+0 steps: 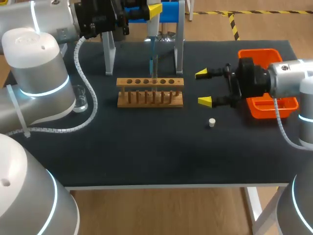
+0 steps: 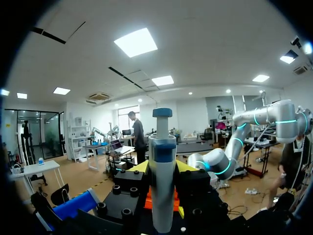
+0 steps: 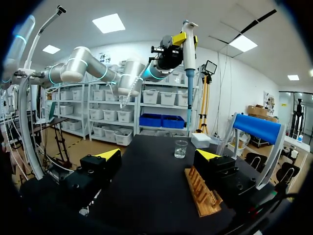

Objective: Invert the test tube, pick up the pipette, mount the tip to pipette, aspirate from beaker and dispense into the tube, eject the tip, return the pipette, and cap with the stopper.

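My left gripper (image 1: 146, 14) is shut on the white and blue pipette (image 1: 152, 36) above the far side of the table. The pipette's blue tip (image 1: 153, 63) points down at the wooden test tube rack (image 1: 150, 92). In the left wrist view the pipette (image 2: 162, 171) stands upright between the fingers. From the right wrist view, the pipette (image 3: 189, 54) hangs over the rack (image 3: 203, 193). My right gripper (image 1: 204, 88) stands open right of the rack, with nothing between its fingers. A small white stopper (image 1: 212, 122) lies on the table near it. A clear beaker (image 1: 79, 100) sits left, partly behind my left arm.
An orange tray (image 1: 266, 105) sits at the right, under my right wrist. The pipette stand (image 1: 178, 44), with metal legs and a blue top, is behind the rack. The table is black, and the beaker (image 3: 180, 149) shows ahead of my right gripper (image 3: 158, 161).
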